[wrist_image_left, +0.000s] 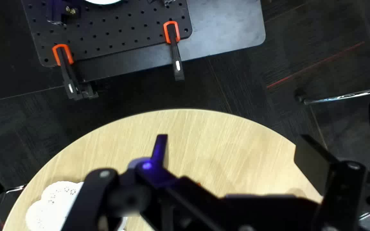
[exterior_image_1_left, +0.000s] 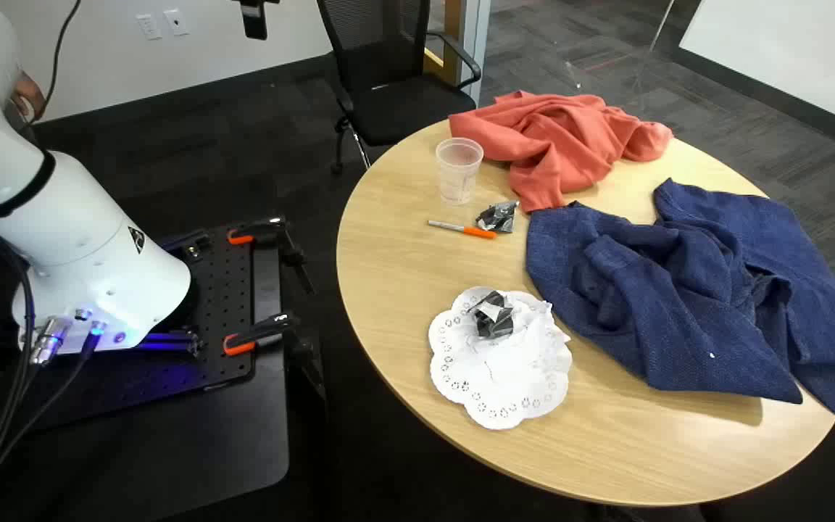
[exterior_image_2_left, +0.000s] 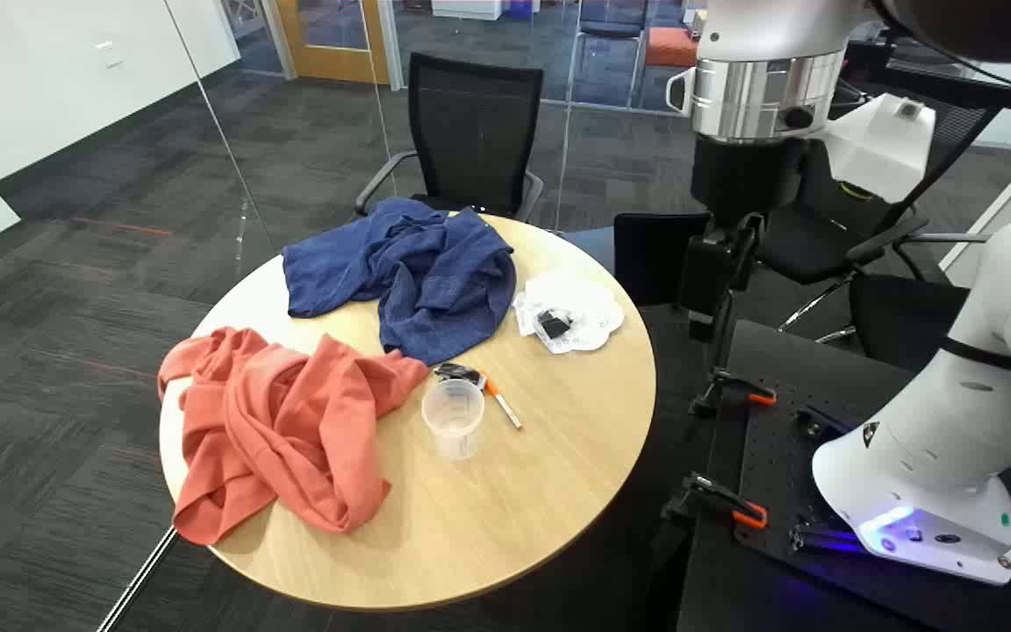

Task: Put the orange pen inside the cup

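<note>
The orange pen (exterior_image_1_left: 479, 232), with a whitish other half, lies flat on the round table beside a crumpled dark wrapper (exterior_image_1_left: 497, 217); the pen also shows in an exterior view (exterior_image_2_left: 504, 405). The clear cup (exterior_image_1_left: 458, 172) stands upright and looks empty close to the pen; it shows in both exterior views (exterior_image_2_left: 455, 421). My gripper (exterior_image_2_left: 713, 326) hangs high by the table's robot-side edge, away from pen and cup. In the wrist view its fingers (wrist_image_left: 233, 138) are wide apart with nothing between them. The gripper body hides most of the pen and cup there.
A white doily (exterior_image_1_left: 497, 399) with another dark wrapper (exterior_image_1_left: 493, 315) lies on the table (exterior_image_1_left: 403, 290). A red cloth (exterior_image_1_left: 562, 138) lies behind the cup, and a blue cloth (exterior_image_1_left: 664, 304) lies beside the pen. Black chairs (exterior_image_2_left: 475, 132) stand around the table.
</note>
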Tool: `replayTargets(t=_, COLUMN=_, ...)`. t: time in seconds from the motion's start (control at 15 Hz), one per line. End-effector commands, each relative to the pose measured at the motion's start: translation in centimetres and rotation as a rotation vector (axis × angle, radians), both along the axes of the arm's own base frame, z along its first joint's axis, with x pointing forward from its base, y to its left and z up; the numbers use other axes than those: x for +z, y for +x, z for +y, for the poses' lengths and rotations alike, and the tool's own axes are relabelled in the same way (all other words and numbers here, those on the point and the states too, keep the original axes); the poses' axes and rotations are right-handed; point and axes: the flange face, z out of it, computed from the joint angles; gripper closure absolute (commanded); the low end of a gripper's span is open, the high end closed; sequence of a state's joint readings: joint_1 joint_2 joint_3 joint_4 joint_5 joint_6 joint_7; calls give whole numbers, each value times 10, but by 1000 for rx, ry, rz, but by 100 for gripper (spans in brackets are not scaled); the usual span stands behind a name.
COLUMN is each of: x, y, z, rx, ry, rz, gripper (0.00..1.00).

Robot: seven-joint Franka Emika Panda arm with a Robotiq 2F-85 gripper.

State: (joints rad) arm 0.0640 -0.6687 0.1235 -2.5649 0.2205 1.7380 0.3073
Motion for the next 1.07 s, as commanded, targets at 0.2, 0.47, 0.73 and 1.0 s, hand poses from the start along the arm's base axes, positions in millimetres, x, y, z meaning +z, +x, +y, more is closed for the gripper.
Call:
replayTargets(t=0.2, x=0, y=0, z=0, rx=0, ry=0, rz=1, gripper=0)
replayTargets(t=0.47, x=-1, y=15, z=-1, rx=-16, ry=-12, rz=-38, gripper=0)
replayTargets(t=0.73, x=-10, y=47, z=-7, rx=-55, ry=-19, rz=-110, gripper=0)
replayTargets(t=1.0, x=-43, y=91, z=-19, rx=-134, ry=-31, rz=-197, gripper=0)
